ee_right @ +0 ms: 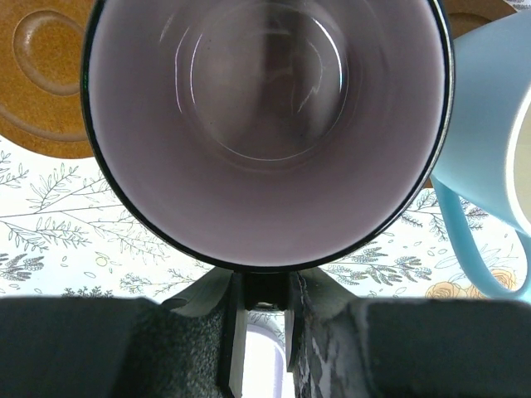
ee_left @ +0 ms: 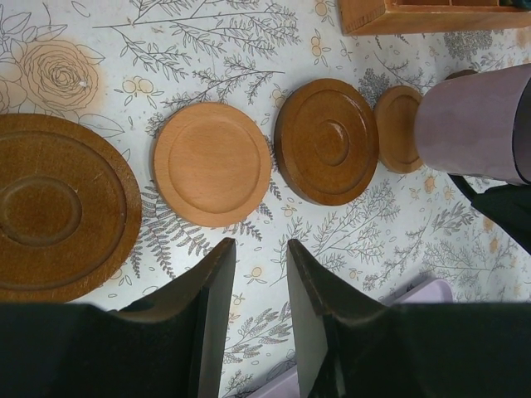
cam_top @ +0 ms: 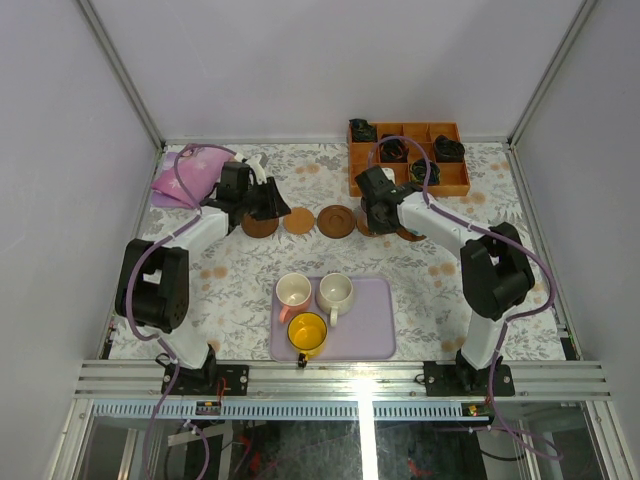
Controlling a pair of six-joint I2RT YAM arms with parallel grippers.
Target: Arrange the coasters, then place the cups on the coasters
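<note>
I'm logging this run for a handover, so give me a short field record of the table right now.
left end effector: open, empty, above the coasters
right end effector: shut on purple cup
blue cup: close beside the purple cup
tray: holds pink cup, cream cup, yellow cup
coasters: laid in one row

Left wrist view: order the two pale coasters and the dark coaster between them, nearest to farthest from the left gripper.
1. Full pale coaster, just ahead of the left gripper.
2. Dark coaster, to its right.
3. Second pale coaster, farther right, partly behind the purple cup.
</note>
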